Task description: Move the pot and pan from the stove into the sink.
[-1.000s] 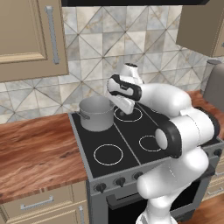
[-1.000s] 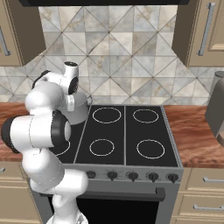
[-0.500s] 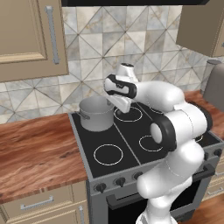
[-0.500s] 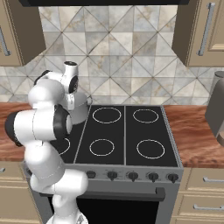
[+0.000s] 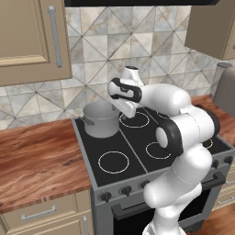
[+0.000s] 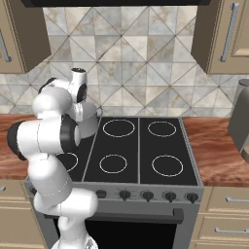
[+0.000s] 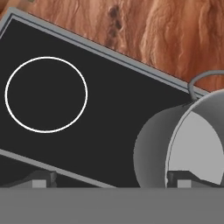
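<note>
Pot: the grey metal cylindrical stockpot [image 5: 101, 120] with small loop handles stands upright on the rear left corner of the cooktop, just beside the wooden counter [image 5: 39, 158].
Stove: the grey steel range with black glass cooktop [image 6: 141, 151] shows white burner rings and a row of black knobs along its front.
Fingers: the two dark fingers [image 7: 109, 179] stand wide apart, gripping nothing; one tip [image 7: 183, 178] sits over the pot's open mouth, the other over bare cooktop.
Canister: a tall grey canister [image 6: 241, 119] stands on the counter right of the stove.

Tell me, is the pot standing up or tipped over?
Standing up. The pot sits flat on the stove, open top facing up.
</note>
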Controlling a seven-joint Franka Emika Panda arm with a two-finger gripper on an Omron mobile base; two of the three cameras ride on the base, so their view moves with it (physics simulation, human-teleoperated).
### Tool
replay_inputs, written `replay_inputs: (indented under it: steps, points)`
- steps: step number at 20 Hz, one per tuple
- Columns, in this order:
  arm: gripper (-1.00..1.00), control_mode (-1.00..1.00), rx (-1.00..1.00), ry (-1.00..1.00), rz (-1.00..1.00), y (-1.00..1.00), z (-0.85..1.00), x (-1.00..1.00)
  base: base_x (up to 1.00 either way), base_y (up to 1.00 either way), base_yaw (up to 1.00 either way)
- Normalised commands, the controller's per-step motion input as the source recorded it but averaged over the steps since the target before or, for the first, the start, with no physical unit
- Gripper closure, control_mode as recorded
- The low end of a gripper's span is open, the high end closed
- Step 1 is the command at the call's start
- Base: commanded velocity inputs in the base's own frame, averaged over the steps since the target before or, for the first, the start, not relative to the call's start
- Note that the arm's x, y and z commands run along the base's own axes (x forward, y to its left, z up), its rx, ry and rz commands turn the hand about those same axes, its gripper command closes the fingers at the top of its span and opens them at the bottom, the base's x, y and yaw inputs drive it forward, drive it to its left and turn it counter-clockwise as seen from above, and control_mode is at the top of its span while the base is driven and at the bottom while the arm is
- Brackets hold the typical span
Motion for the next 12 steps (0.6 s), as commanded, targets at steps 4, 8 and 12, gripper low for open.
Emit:
replay_inputs:
  steps: [4,8,12]
  points:
    - [-1.00,-1.00,-0.03,0.00,0.00,0.01,-0.20,0.11,0.00,0.00,0.00]
    - [-1.00,-1.00,-0.02,0.00,0.00,0.04,-0.17,0.18,0.00,0.00,0.00]
    - [-1.00,-1.00,-0.02,0.00,0.00,0.05,-0.22,0.16,0.00,0.00,0.00]
